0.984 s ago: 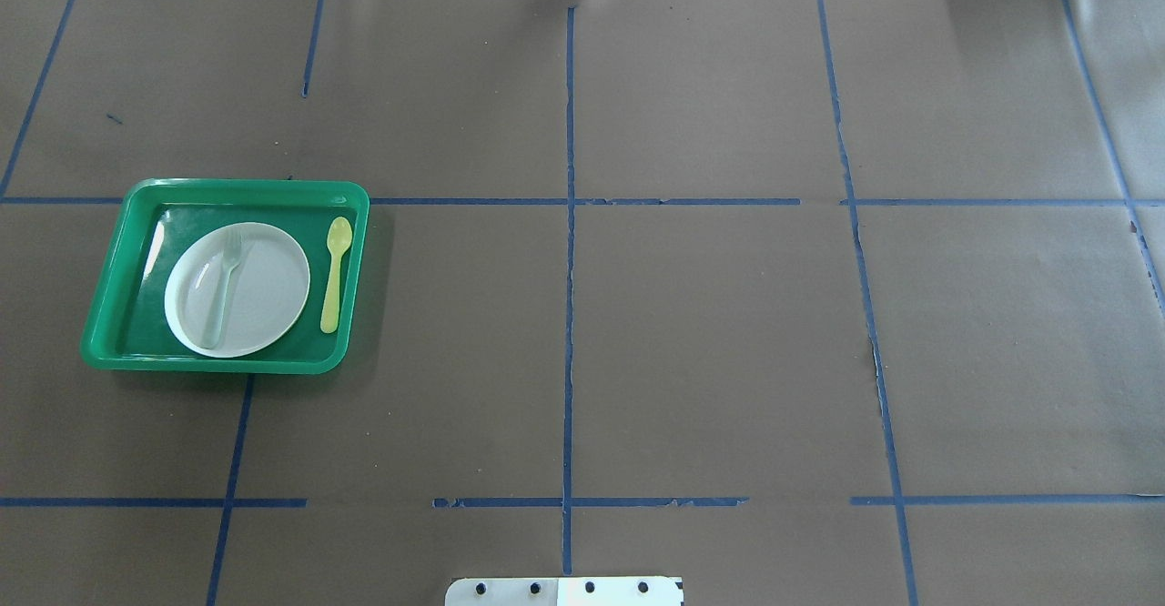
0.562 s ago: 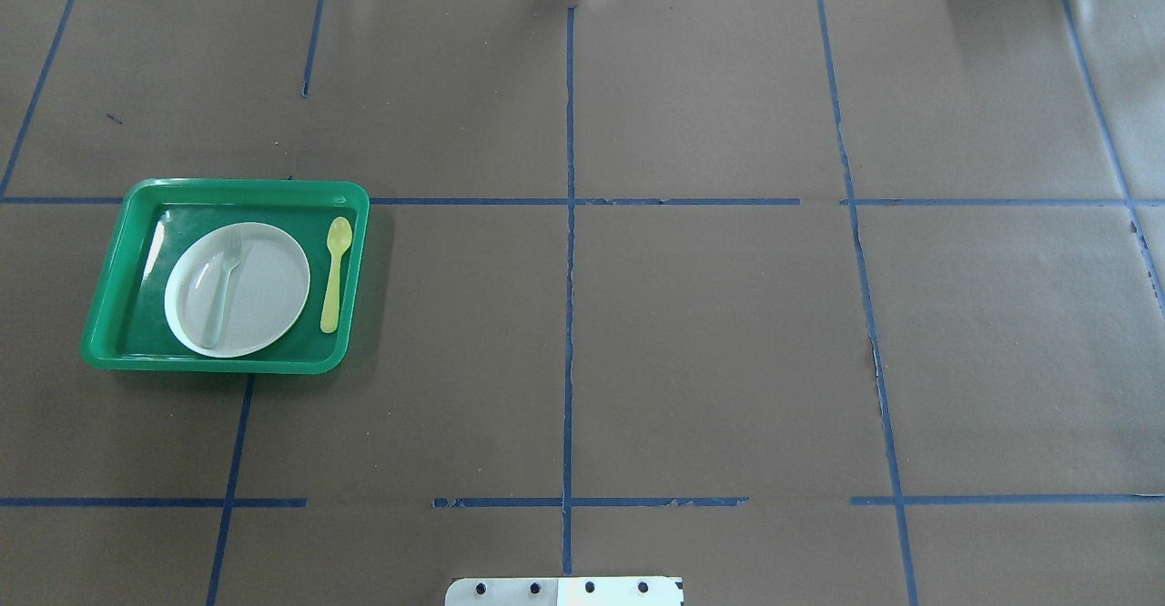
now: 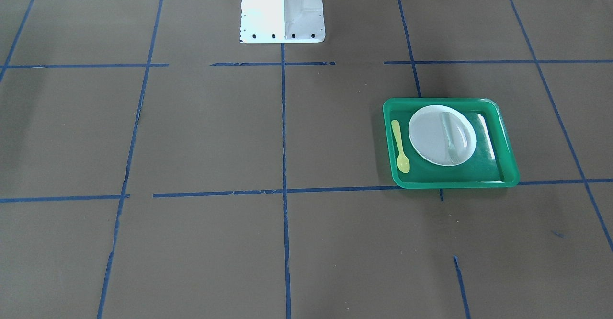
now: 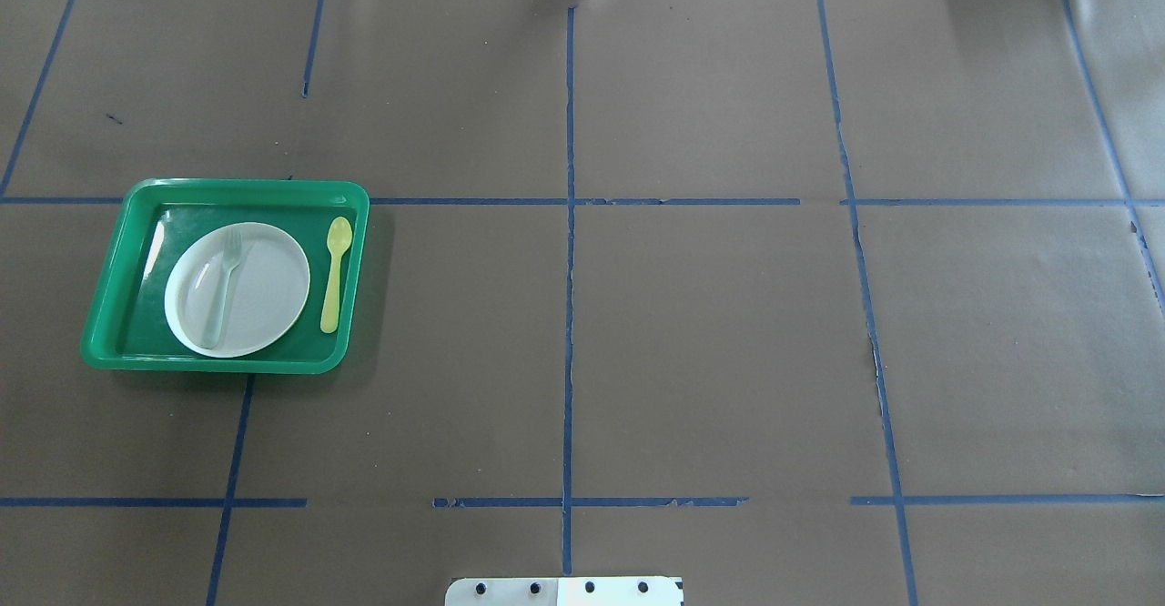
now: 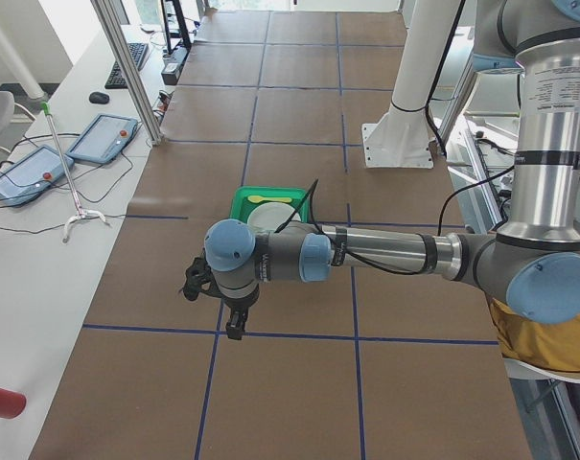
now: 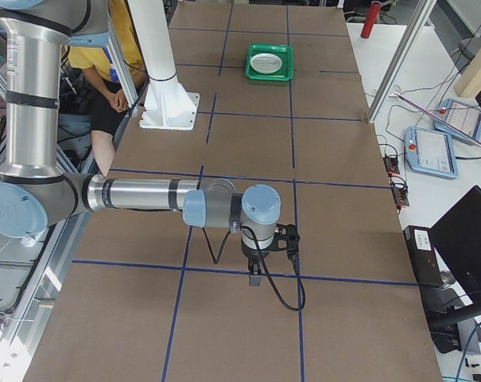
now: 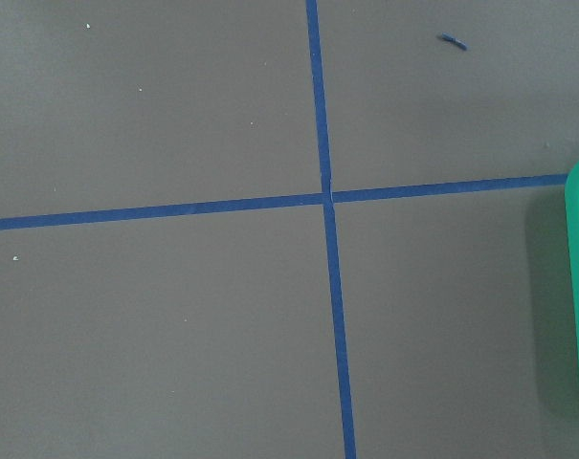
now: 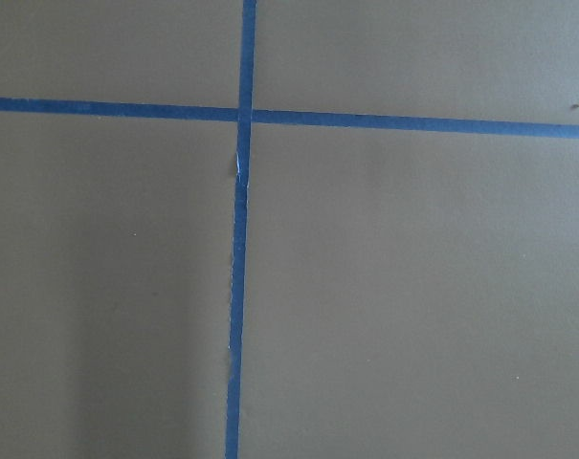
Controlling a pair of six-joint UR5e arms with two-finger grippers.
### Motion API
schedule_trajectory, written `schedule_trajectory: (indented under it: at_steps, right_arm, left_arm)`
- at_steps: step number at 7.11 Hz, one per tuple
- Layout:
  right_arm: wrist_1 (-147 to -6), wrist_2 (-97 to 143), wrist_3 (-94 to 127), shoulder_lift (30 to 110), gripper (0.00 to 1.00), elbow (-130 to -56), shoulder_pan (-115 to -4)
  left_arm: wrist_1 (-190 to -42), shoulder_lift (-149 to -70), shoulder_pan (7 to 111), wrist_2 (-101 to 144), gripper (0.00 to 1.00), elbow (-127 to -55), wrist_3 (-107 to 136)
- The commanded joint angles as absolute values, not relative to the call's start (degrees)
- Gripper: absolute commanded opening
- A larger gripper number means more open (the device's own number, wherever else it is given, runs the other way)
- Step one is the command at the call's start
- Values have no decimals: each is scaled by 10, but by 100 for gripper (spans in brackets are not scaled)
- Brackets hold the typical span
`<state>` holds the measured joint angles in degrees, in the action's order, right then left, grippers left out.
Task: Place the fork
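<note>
The slim translucent plastic fork [image 4: 223, 286] lies on the round white plate [image 4: 268, 292]; whether left gripper [image 5: 234, 324] or right gripper [image 6: 254, 278] is spread, I cannot tell.

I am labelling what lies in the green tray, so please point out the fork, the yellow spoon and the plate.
fork [image 4: 223, 292], overhead view, middle of its handle.
yellow spoon [image 4: 334, 283], overhead view, middle of its handle.
plate [image 4: 273, 287], overhead view, bare surface to the right of the fork.
</note>
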<state>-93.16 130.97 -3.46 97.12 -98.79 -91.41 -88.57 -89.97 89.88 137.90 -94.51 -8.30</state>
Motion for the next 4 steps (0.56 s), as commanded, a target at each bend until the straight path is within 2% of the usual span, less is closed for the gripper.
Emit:
schedule_trajectory:
  at_steps: [1, 3, 4]
  right_arm:
    - [-932, 1310, -35, 971, 100, -988, -914]
    - [-932, 1310, -35, 971, 100, -988, -914]
    - [-932, 1310, -35, 971, 100, -988, -914]
  left_arm:
    - [-998, -908, 773, 1379, 100, -965, 50]
    - [-1155, -909, 659, 1371, 100, -957, 265]
    - [-1182, -917, 628, 1369, 99, -956, 319]
